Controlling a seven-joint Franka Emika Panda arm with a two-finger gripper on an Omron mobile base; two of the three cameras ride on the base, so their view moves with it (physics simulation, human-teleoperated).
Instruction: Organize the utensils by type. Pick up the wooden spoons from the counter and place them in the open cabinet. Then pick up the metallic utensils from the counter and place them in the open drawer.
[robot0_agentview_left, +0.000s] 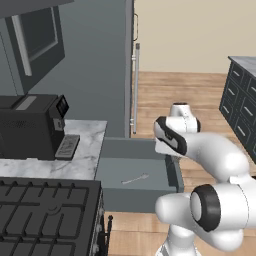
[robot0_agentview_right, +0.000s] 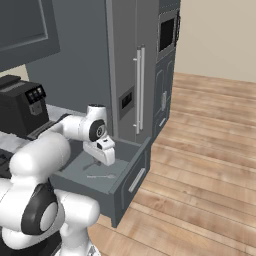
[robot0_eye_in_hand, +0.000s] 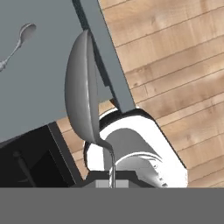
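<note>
Hand (robot0_agentview_right: 96, 161) grips metal spoon (robot0_eye_in_hand: 81, 94), bowl pointing away, above drawer (robot0_eye_in_hand: 39, 83).

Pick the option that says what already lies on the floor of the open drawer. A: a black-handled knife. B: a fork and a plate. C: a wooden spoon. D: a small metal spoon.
D: a thin silver-grey metal spoon lies flat inside the drawer, also seen in the right base view, while the gripper holds a second metal spoon above it.
</note>
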